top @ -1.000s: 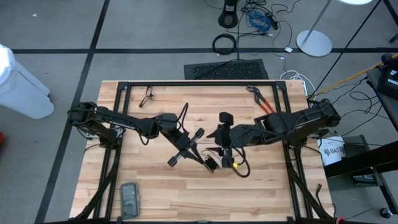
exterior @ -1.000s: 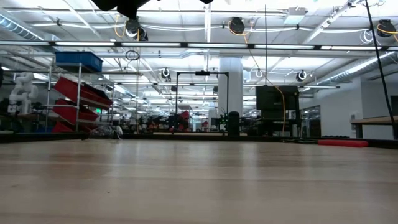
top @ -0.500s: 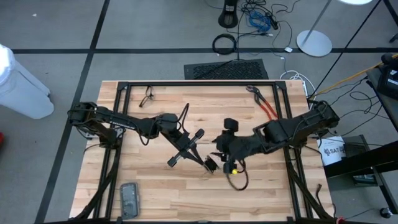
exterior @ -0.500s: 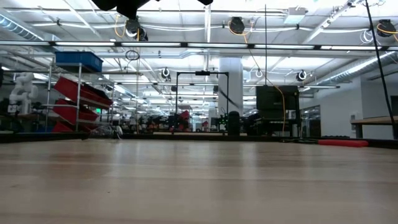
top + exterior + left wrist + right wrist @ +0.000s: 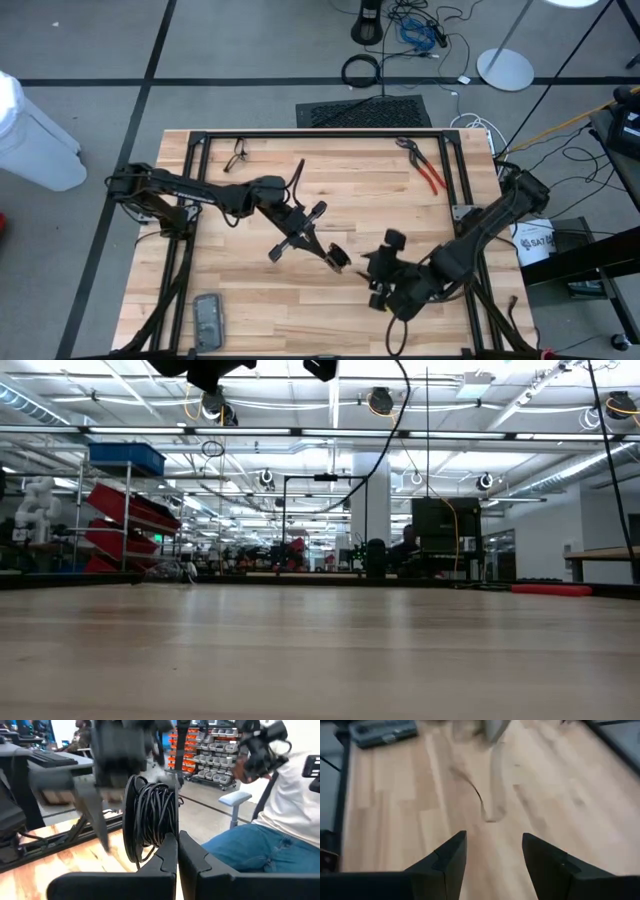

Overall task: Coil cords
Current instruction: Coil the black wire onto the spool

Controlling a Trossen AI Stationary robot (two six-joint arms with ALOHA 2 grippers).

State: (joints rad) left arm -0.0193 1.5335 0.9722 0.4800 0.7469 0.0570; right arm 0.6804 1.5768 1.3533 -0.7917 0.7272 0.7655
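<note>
Thin black flexible cord [image 5: 150,817], coiled on a spool: spool rim clamped in closed left gripper [image 5: 177,851]. Right gripper [image 5: 492,851]: part open, empty, above wooden bench [image 5: 400,190].

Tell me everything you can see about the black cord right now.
The cord is thin, black and flexible, like rubber-coated wire. It is wound into a tight bundle of many loops on a spool, whose rim the left gripper fingers are shut on above the wooden table. In the high view it shows as a small dark bundle near the table's middle, at the left gripper's tip. Any end piece is not visible.
</note>
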